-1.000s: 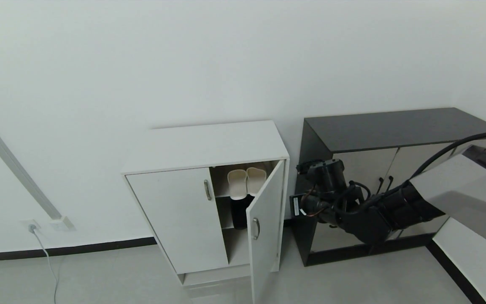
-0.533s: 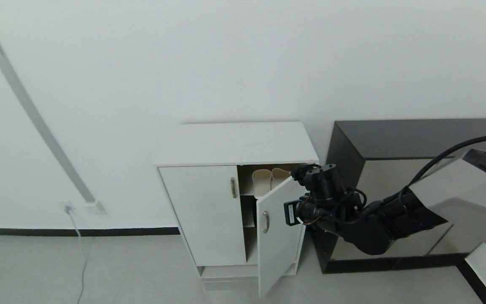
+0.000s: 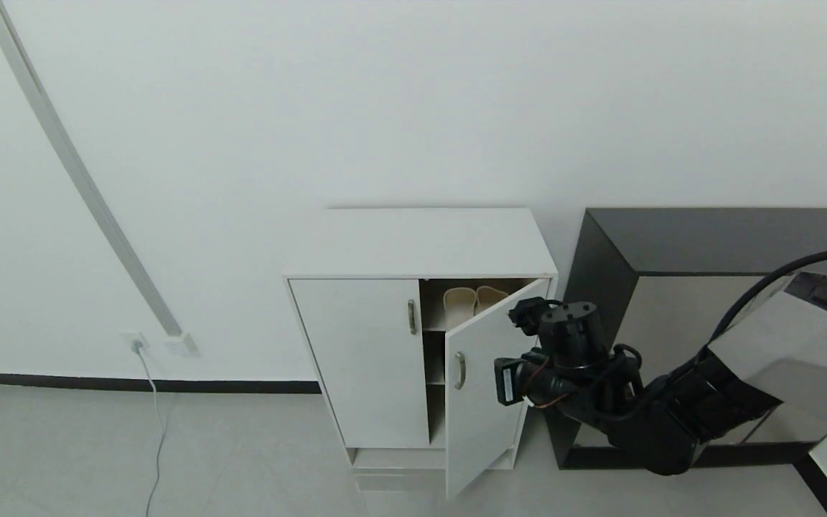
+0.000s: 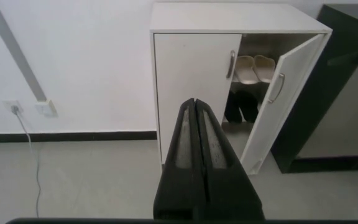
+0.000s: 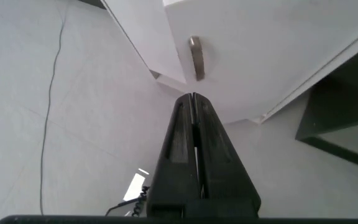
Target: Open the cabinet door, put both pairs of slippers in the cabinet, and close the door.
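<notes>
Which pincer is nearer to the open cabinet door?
Right. The right pincer is close to the outer face of the open door; the left pincer is farther back, facing the cabinet.

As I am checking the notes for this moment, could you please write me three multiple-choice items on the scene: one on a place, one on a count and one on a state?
1. Where do the beige slippers lie?
A. on the top shelf of the white cabinet
B. on its bottom shelf
C. on top of it

2. How many pairs of slippers are inside the cabinet?
A. one
B. two
C. four

3. How does the cabinet's right door stand?
A. fully shut
B. partly open
C. taken off its hinges

Answers:
1 A, since they show in the top compartment past the door's edge.
2 B, since the left wrist view shows a dark pair on the shelf under the beige pair.
3 B, since its handle side stands out from the frame and leaves the shelves in sight.
</notes>
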